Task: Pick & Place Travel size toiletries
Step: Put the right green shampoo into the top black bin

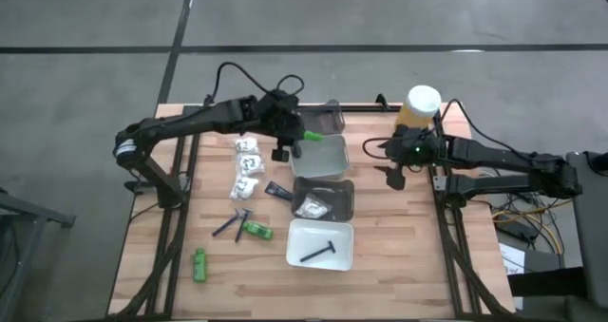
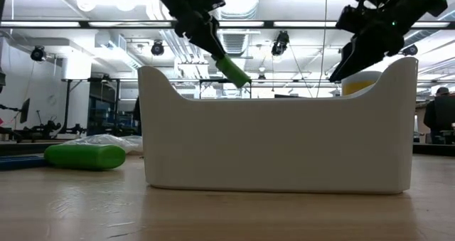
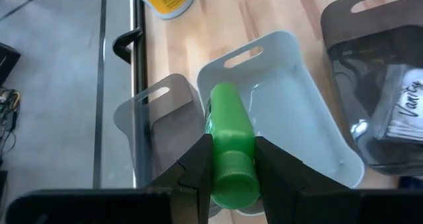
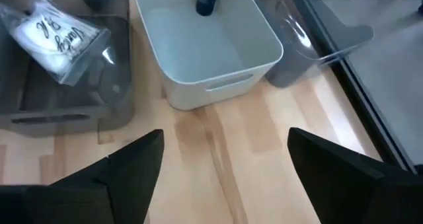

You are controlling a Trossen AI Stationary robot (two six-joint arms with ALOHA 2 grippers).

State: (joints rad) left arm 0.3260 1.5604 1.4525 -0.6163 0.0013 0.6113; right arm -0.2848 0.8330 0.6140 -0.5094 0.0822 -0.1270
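Note:
A small bright green bottle (image 3: 231,121) hangs above the light grey tray (image 3: 297,118), with my left gripper (image 3: 232,143) shut on it. The low view shows the bottle (image 2: 231,70) slanting down out of that gripper (image 2: 202,28). Other travel size toiletries lie on the wood: white packets (image 1: 249,165), dark razor-like sticks (image 1: 231,224), two green bottles (image 1: 256,230) (image 1: 199,265). A black stick (image 1: 318,252) lies in the white tray (image 1: 342,260), a packet (image 1: 311,207) in the dark tray (image 1: 342,191). My right gripper (image 1: 393,176) hangs open over bare wood right of the trays. My left gripper pinches the green bottle between its two fingers (image 3: 195,168), on the sides just ahead of the ribbed cap (image 3: 218,159). The bottle lies along the fingers and sticks out past their tips, cap end toward the wrist. It slants downward, lifted clear above the light grey tray.
A small dark tray (image 1: 330,119) stands behind the light grey one, near the table's far edge. The big yellow white-capped container (image 1: 422,106) stands at the far right beside my right arm. Bare wood lies to the right of the trays (image 4: 218,138).

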